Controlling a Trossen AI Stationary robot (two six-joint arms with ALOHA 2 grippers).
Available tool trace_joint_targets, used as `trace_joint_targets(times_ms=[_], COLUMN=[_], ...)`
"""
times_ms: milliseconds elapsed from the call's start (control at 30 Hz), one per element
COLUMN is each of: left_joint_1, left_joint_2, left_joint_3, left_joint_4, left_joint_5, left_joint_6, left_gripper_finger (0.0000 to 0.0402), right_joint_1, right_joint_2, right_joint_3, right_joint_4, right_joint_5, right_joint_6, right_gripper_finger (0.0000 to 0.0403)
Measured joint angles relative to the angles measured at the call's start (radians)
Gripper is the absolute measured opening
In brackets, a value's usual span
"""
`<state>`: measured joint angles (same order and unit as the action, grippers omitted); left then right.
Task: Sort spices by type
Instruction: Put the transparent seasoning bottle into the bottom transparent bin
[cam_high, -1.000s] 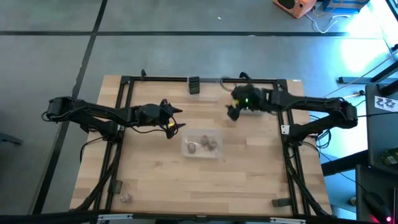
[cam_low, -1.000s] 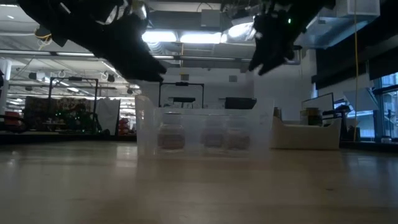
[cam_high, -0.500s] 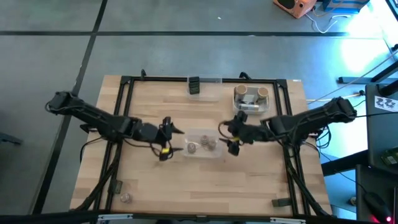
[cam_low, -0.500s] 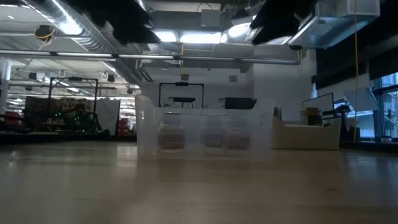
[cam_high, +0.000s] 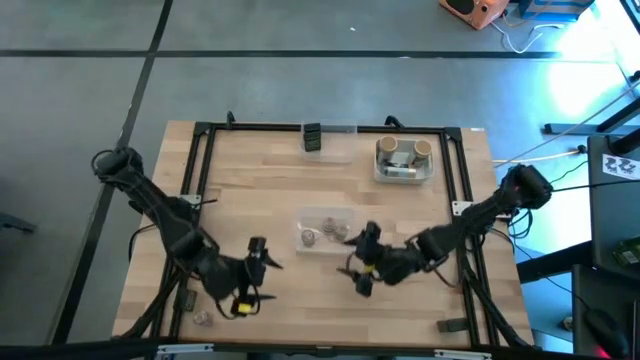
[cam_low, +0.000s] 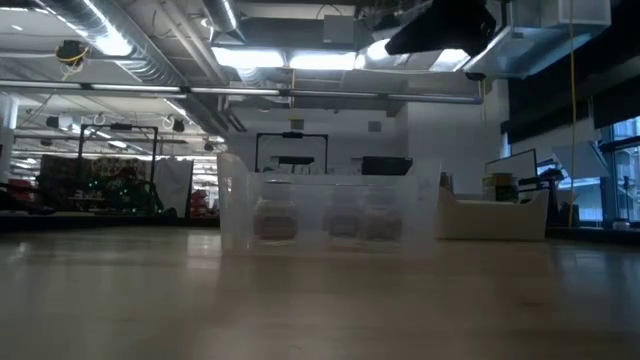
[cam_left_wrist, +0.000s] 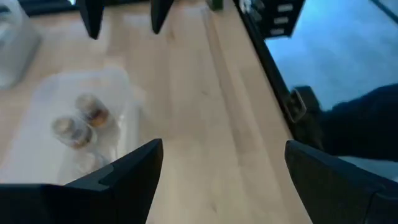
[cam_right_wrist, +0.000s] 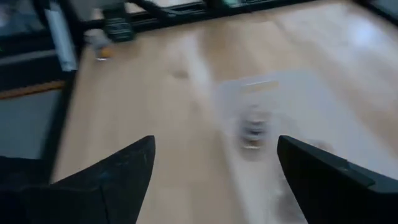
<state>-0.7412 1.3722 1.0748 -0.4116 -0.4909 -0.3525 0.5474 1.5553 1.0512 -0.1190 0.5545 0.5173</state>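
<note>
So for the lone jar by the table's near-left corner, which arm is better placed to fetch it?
Left, probably. The left gripper hangs open close to the stray jar, while the right gripper, also open, sits by the clear bin mid-table, farther from it.

The high view is evenly lit, with a strong bluish-white glare washing over the floor beyond the tabletop (cam_high: 330, 200) near its right rear corner. The low view is dim; bright ceiling lights (cam_low: 330, 60) glow behind the clear bin (cam_low: 325, 215), leaving it hazy and the near tabletop dark and soft. Both wrist views are heavily blurred: jars (cam_left_wrist: 81, 121) in the bin are smeared, and a jar (cam_right_wrist: 252, 127) appears streaked. Blue light tints the floor beside the tabletop's edge in the left wrist view.
</note>
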Motion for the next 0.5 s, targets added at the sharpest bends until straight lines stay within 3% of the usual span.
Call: trace_joint_targets(times_ms=[300,500], left_joint_1=[-0.163,-0.267], left_joint_2=[0.205,0.262], left_joint_3=[0.258,0.302], left_joint_4=[-0.319,-0.449], left_joint_5=[0.068,0.148], left_joint_6=[-0.271,-0.517], left_gripper_finger=[0.0320,0.0320], right_joint_1=[0.113,0.135], right_joint_2=[0.148,0.226], right_joint_3=[0.000,0.000], right_joint_4=[0.301,0.450], right_joint_5=[0.014,0.038], right_joint_6=[0.014,0.028], right_gripper_finger=[0.0335,0.0335])
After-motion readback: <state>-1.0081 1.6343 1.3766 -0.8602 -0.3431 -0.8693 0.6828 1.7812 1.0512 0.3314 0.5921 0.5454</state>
